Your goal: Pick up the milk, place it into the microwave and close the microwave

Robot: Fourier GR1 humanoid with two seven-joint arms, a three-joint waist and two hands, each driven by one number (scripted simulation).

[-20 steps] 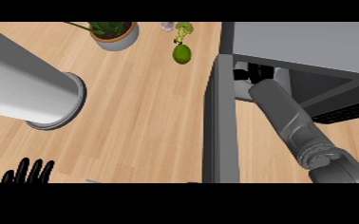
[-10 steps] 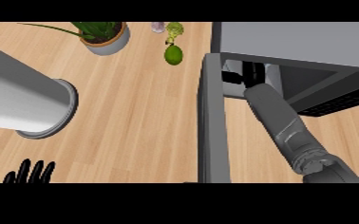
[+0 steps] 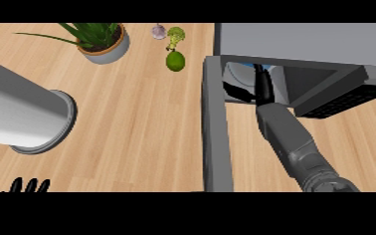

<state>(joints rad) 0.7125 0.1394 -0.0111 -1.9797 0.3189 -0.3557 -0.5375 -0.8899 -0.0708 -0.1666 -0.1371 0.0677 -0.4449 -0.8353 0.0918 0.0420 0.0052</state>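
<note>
The grey microwave (image 3: 294,42) stands at the upper right, its door (image 3: 217,129) swung open toward me as a long grey bar. My right forearm reaches from the lower right into the opening, and the black right hand (image 3: 261,85) is inside the cavity. A white and blue shape, apparently the milk (image 3: 238,79), sits inside just left of that hand; whether they touch is unclear. My left hand (image 3: 28,185) rests open at the lower left edge, fingers up.
A potted plant (image 3: 103,42) stands at the back left. A green fruit (image 3: 175,60), a small broccoli piece (image 3: 175,34) and a pale garlic bulb (image 3: 158,30) lie near the back. A large grey cylinder (image 3: 29,114) rises at the left.
The view has shifted, so more of the microwave's inside shows. My right forearm has swung to point straighter into the opening. The left hand has sunk lower in the view.
</note>
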